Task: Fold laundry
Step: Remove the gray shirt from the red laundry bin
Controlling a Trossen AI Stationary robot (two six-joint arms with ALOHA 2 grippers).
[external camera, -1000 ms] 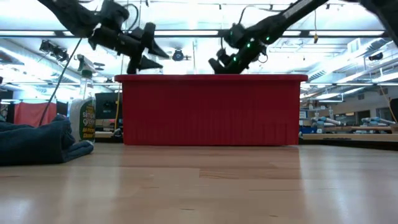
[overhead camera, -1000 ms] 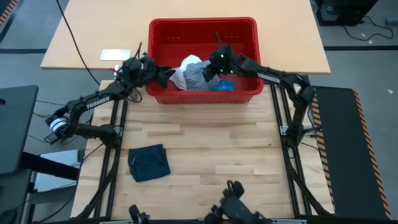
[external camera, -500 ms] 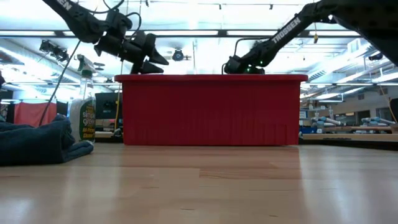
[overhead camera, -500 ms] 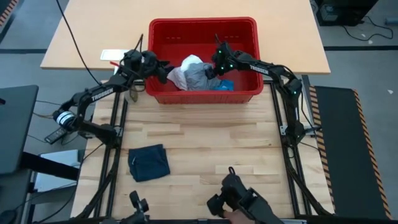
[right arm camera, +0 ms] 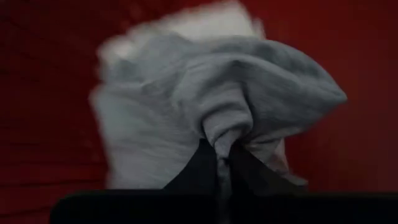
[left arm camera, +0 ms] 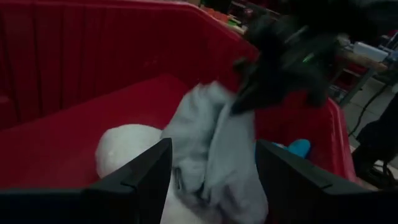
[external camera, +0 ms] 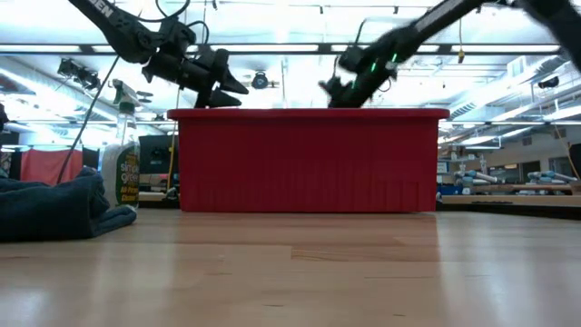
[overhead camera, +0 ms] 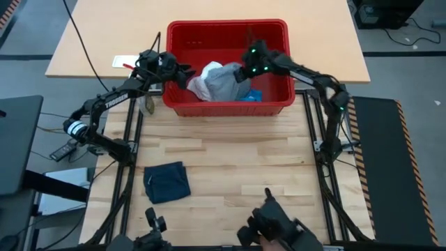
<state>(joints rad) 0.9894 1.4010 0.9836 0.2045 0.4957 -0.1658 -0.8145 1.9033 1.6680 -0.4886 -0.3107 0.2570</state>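
A grey cloth (overhead camera: 224,79) sits in the red basket (overhead camera: 226,108) beside a white crinkly piece (overhead camera: 198,85) and a bit of blue cloth (overhead camera: 251,95). My right gripper (overhead camera: 244,74) is over the basket's right half, shut on the grey cloth (right arm camera: 205,106). My left gripper (overhead camera: 182,77) hovers open at the basket's left wall, its fingers (left arm camera: 143,174) at the left edge of the white piece (left arm camera: 124,149). A dark navy piece (overhead camera: 167,182) lies flat on the near left of the table, also seen low (external camera: 50,209). My right gripper pinches a bunched fold of the grey cloth (right arm camera: 222,132) between its two fingers, at the cloth's right side. The fingers (right arm camera: 205,165) come slanting down from the right. The cloth is drawn up into a peak at the hold (left arm camera: 211,99), its lower part draped over the pile in the basket.
The red basket stands across the table's far edge, its front wall (external camera: 309,159) hiding its contents in the low view. A spray bottle (external camera: 123,159) stands left of the basket. The light wooden tabletop (overhead camera: 244,160) stretches bare but for the dark navy piece between basket and near edge.
My right gripper dipped into the basket onto the grey cloth, then rose again, drawing the cloth's right side up into a peak. My left gripper moved a little toward the far edge along the basket's left wall and stayed open.
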